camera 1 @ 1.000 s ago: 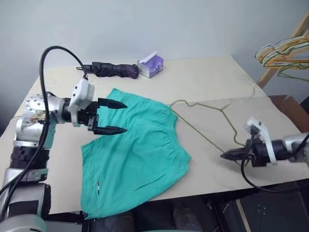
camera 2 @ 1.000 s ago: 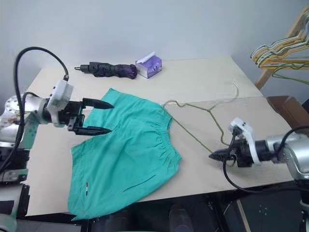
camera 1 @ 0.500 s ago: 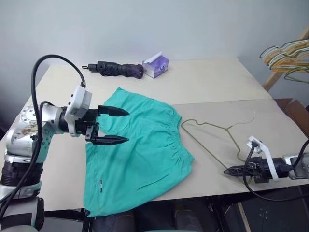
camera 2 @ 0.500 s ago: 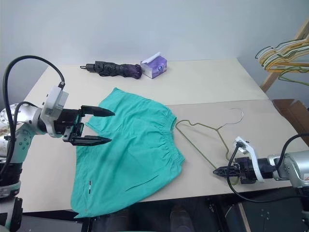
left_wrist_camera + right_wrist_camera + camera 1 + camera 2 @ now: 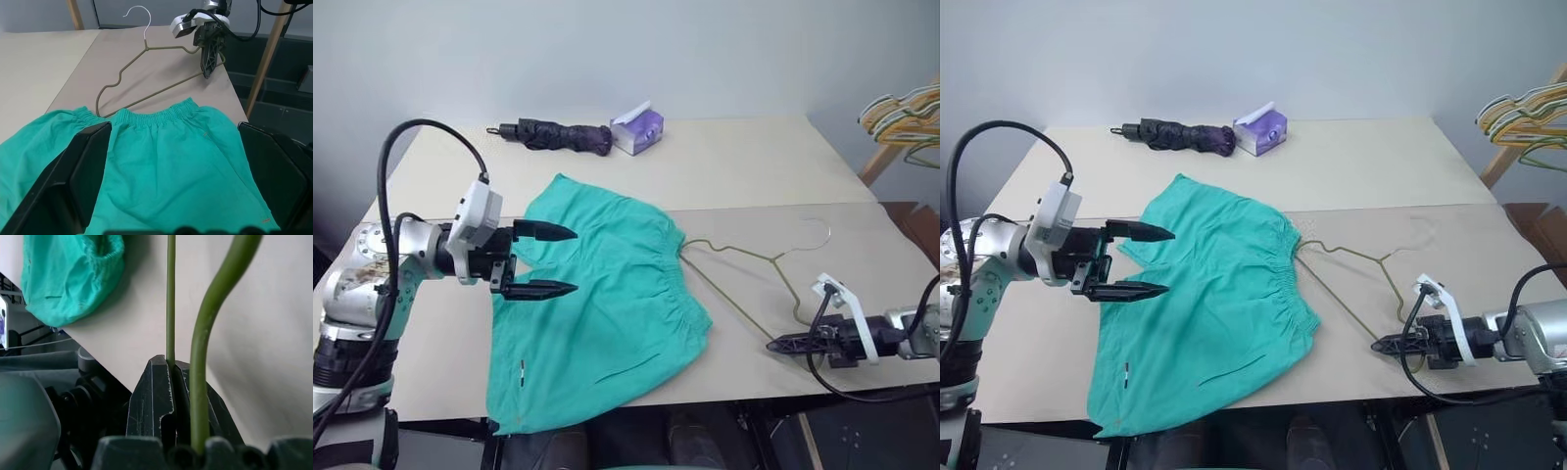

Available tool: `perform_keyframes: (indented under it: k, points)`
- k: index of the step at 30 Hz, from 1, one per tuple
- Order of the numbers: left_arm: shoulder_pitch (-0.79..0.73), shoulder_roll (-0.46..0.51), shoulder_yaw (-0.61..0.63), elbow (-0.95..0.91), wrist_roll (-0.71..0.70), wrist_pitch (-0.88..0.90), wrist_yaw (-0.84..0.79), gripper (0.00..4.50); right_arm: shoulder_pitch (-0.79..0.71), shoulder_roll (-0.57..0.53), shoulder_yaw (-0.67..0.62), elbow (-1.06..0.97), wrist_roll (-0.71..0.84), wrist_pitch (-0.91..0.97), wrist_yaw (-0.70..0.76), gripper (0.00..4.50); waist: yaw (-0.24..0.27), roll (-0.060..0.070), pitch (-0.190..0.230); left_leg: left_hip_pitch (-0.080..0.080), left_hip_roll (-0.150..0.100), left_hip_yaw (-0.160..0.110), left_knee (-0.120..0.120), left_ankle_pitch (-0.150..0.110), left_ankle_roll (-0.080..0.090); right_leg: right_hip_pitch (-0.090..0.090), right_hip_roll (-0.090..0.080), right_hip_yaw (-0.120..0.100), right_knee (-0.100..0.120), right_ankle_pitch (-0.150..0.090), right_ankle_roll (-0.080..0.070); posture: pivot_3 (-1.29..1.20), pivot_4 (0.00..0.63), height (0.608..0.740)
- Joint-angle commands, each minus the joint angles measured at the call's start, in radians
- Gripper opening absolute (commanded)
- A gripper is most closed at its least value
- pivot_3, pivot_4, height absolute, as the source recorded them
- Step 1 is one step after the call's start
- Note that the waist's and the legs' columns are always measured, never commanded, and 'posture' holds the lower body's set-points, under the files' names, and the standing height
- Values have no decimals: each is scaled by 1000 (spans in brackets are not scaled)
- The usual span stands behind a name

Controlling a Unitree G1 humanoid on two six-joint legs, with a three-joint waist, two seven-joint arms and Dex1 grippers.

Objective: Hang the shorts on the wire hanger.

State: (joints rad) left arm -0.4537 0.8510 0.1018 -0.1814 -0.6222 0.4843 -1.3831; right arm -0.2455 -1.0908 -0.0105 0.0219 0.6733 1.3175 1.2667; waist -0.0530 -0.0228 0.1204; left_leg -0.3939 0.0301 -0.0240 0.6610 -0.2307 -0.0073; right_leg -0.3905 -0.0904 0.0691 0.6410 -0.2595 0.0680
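Note:
The teal-green shorts [image 5: 607,304] lie flat on the table, waistband toward the right and one leg reaching the front edge. My left gripper [image 5: 570,260] hovers open over their left part, and its wide-apart fingers [image 5: 83,171] frame the waistband in the left wrist view. The wire hanger [image 5: 754,257] lies on the table to the right, one shoulder end touching the waistband. My right gripper [image 5: 773,345] is shut on the hanger's near corner by the front edge. In the right wrist view the thin wire [image 5: 171,293] is pinched between the fingers [image 5: 151,396].
A folded dark umbrella [image 5: 563,137] and a purple tissue box [image 5: 638,127] sit at the table's back. A bunch of yellow and green hangers [image 5: 901,113] hangs on a wooden rack at the far right. The table's front edge runs just below the right gripper.
The camera has shifted. My right gripper has sunk and rolled, so the hanger now lies flatter on the table. The left gripper stays open over the shorts, drawn back slightly.

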Motion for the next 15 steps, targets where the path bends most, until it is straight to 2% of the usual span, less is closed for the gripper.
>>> perform_keyframes:
  k: [1, 15]
  points:
    - [6, 21, 37, -22, -14, -10, 10, 4483, 17, -35, -22, -28, 42, -14, 43, 0, 6, 0, 1, 0, 0, 0, 0, 0, 1, 0, 0, 0, 0, 0, 0, -2, 134, 740]
    - [9, 33, 28, -12, -2, -38, 10, 4483, 46, -57, 40, -21, 55, -45, 107, 0, 14, 0, 3, 0, 0, 0, 0, -1, 1, 0, 0, 0, -1, 0, 0, 18, 123, 740]
